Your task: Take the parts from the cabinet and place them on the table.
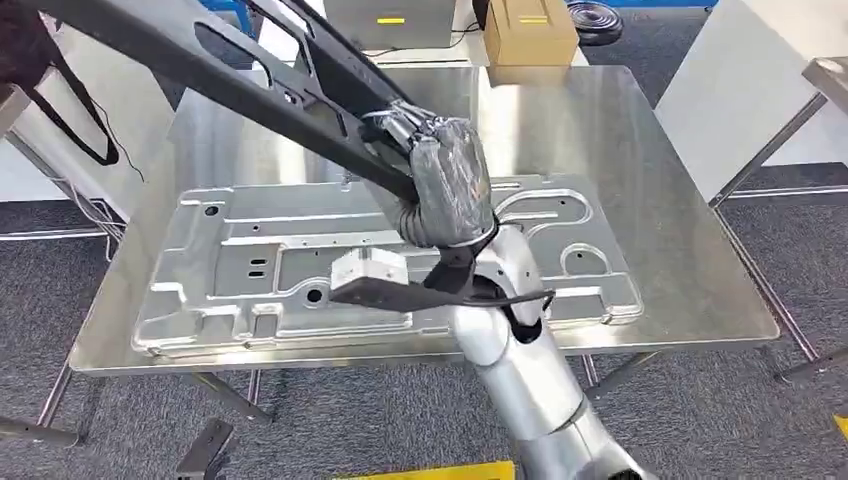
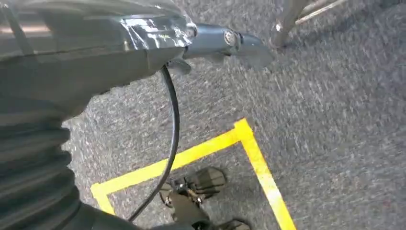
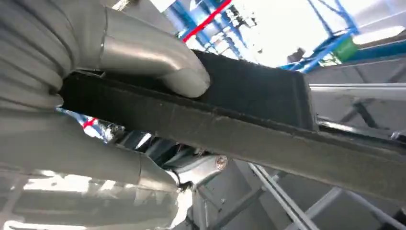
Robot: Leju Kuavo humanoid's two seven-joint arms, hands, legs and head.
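My right hand [image 1: 450, 185], wrapped in grey cover, grips a long black frame-like part [image 1: 230, 70] that slants from the upper left down to the hand, above the table. In the right wrist view the grey thumb [image 3: 158, 62] lies over the black part [image 3: 268, 129]. Under it, a large silver stamped panel [image 1: 250, 270] lies flat on the steel table [image 1: 650, 160]. My left hand [image 2: 143, 48] hangs over the carpet with a finger [image 2: 230, 40] stretched out and nothing in it.
A cardboard box [image 1: 528, 30] stands at the table's far edge. A white board [image 1: 740, 90] leans at the right. Yellow tape [image 2: 253, 153] marks the grey carpet, and a table leg [image 2: 287, 19] stands near the left hand.
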